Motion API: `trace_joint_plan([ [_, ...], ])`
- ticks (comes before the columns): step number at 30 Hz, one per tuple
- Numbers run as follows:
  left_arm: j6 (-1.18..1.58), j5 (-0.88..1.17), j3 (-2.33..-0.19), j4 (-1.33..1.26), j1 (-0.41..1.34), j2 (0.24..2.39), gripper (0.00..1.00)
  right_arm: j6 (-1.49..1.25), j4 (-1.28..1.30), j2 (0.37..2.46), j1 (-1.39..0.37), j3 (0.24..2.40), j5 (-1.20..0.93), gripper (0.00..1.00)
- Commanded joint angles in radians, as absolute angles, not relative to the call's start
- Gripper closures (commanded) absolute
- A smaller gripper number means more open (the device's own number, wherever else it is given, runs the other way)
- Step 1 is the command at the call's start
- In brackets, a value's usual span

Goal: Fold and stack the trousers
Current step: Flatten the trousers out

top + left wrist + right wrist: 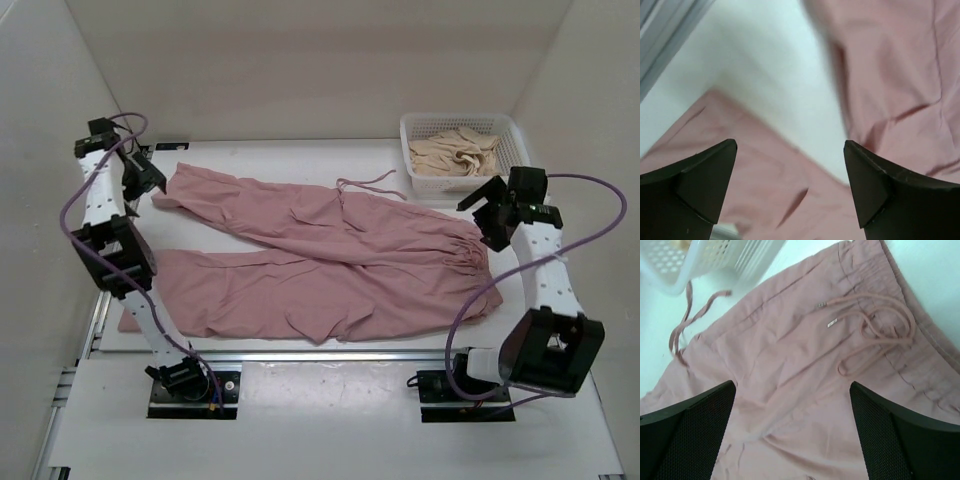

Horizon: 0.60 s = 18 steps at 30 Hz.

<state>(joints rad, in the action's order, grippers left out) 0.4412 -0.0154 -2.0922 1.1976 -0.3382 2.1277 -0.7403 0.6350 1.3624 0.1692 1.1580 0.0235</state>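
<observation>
The pink trousers lie spread out on the worktop, not folded at all yet, with the left tool over a leg end and the right tool by the waist, both wide apart and holding nothing.

The dusty-pink trousers lie flat and unfolded on the table — waist to the right, two wrinkled legs splayed leftward — their thin drawstring looped loosely at the gathered waistband.
</observation>
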Motion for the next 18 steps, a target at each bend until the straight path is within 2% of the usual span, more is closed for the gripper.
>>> trace_joint_plan([
  [1,0.426,-0.041,-1.917,1.181,-0.390,1.846,0.00,-0.677,0.699,1.255,0.169,1.086,-0.027,0.00],
  [2,0.426,-0.041,-1.852,1.167,-0.411,1.798,0.01,-0.676,0.699,1.234,0.169,1.048,-0.038,0.00],
  [4,0.426,-0.028,-1.648,1.135,-0.425,1.666,0.11,-0.664,0.710,1.180,0.169,1.011,-0.048,0.00],
  [5,0.426,-0.028,-1.584,1.097,-0.425,1.628,0.22,-0.652,0.710,1.167,0.169,0.976,-0.061,0.00],
  [6,0.437,-0.002,-1.462,1.069,-0.425,1.597,0.40,-0.652,0.710,1.157,0.169,0.957,-0.061,0.00],
  [7,0.437,0.032,-1.404,1.042,-0.425,1.556,0.67,-0.641,0.710,1.144,0.169,0.937,-0.072,0.00],
  [8,0.437,0.064,-1.358,1.023,-0.425,1.555,0.77,-0.641,0.710,1.144,0.169,0.921,-0.072,0.00],
  [9,0.437,0.121,-1.294,0.994,-0.425,1.555,0.83,-0.632,0.710,1.144,0.169,0.888,-0.072,0.00],
  [12,0.475,0.112,-1.262,0.976,-0.396,1.655,0.84,-0.632,0.710,1.144,0.169,0.859,-0.107,0.00],
  [17,0.526,0.058,-1.281,0.966,-0.385,1.773,0.81,-0.632,0.719,1.104,0.169,0.825,-0.126,0.00],
  [18,0.552,-0.019,-1.310,0.966,-0.364,1.788,0.79,-0.632,0.719,1.094,0.169,0.816,-0.126,0.00],
])
